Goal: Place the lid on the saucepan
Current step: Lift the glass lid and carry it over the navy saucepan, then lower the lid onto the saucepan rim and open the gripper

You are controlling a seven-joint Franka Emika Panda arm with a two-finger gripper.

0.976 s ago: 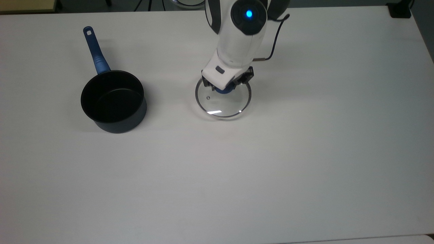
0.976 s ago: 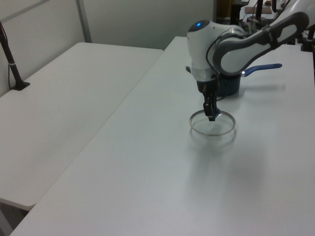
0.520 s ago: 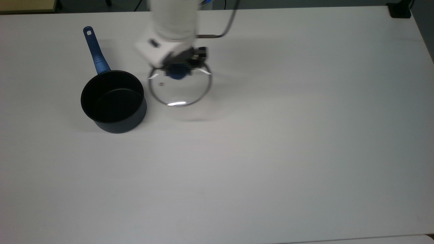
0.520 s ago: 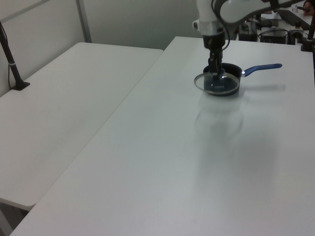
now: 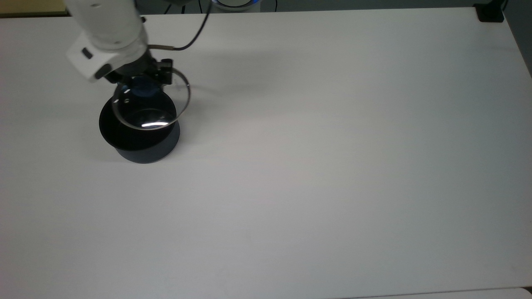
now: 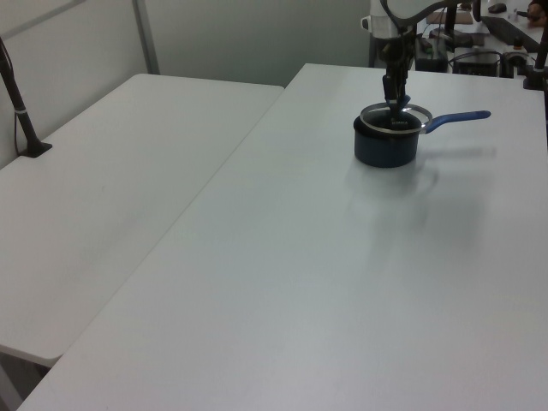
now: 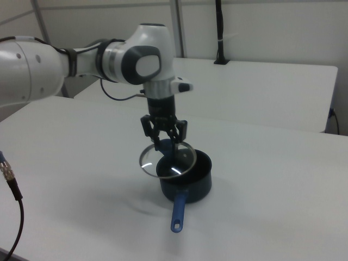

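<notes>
A plain white table (image 5: 316, 174) in a bare, pale-walled room with a second table alongside: I hold the lid (image 5: 151, 109) in the air over the saucepan (image 5: 139, 137), in the upper left of the top view's frame. My gripper (image 7: 165, 142) is clenched on the lid's blue centre knob, the one part that stands up from the glass, so the disc hangs tilted beneath my fingers (image 7: 178, 132) and its metal rim is free to meet the pot.

The saucepan sits upright on the table, its dark inside open, its long blue handle (image 7: 178, 209) pointing toward the bottom of the right view's frame. In the top view the glass covers the upper part of the pot's mouth and spills past it to the upper right; in the left view the lid (image 6: 393, 116) floats just above the pot (image 6: 385, 144), toward the upper right of that frame. The lid is apart from the rim, not resting on it.

I judge the carry nearly finished: what is left is to centre the disc over the opening and lower it before letting go. Release off-centre, and the glass could tip on the rim.
</notes>
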